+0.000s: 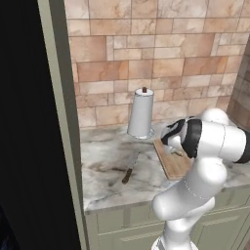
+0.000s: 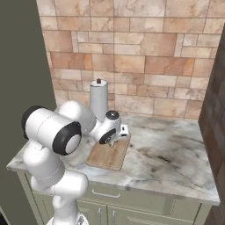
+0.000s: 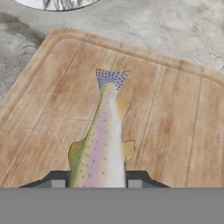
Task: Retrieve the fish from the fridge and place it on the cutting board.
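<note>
The arm's got the fish (image 3: 104, 140) down low over the cutting board (image 3: 175, 127), tail pointing away from the hand, probably so it lands flat in the middle. The pincer (image 3: 97, 178) looks clenched on the fish's body, one finger on each side. Hard to tell if it's actually touching wood.

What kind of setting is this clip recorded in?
A simulated kitchen, it seems: a marble counter against a tiled stone wall, with a paper towel roll, a knife and a wooden cutting board holding a fish.
</note>
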Robot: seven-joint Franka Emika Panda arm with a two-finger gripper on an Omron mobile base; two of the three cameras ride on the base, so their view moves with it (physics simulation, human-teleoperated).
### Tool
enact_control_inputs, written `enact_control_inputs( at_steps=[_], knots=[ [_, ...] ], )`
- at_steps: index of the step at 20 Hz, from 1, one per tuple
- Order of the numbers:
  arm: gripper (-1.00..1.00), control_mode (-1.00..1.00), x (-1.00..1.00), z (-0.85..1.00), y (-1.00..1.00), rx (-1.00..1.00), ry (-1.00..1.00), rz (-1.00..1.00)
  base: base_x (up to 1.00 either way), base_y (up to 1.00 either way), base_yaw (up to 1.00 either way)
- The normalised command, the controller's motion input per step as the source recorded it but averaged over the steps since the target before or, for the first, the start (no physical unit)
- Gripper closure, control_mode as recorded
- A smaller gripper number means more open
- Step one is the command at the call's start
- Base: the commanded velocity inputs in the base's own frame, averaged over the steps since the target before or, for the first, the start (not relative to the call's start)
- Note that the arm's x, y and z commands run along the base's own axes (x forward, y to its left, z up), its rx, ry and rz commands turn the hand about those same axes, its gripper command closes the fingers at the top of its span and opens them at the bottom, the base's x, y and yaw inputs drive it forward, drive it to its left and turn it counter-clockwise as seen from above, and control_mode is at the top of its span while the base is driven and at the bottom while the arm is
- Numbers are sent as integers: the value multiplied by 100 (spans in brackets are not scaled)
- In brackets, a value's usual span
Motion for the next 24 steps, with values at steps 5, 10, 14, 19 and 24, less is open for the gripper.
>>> enact_control_inputs(
  at_steps=[5,10,14,19,24],
  knots=[
    [100,-100,9,-24,-6,0,1,0,0,0,0],
    [-100,-100,6,-27,0,0,2,0,0,0,0],
    [-100,-100,0,-4,0,0,0,0,0,0,0],
    [-100,-100,-17,5,3,0,-8,0,0,0,0],
    [-100,-100,-32,29,2,0,-13,0,0,0,0]
  ],
)
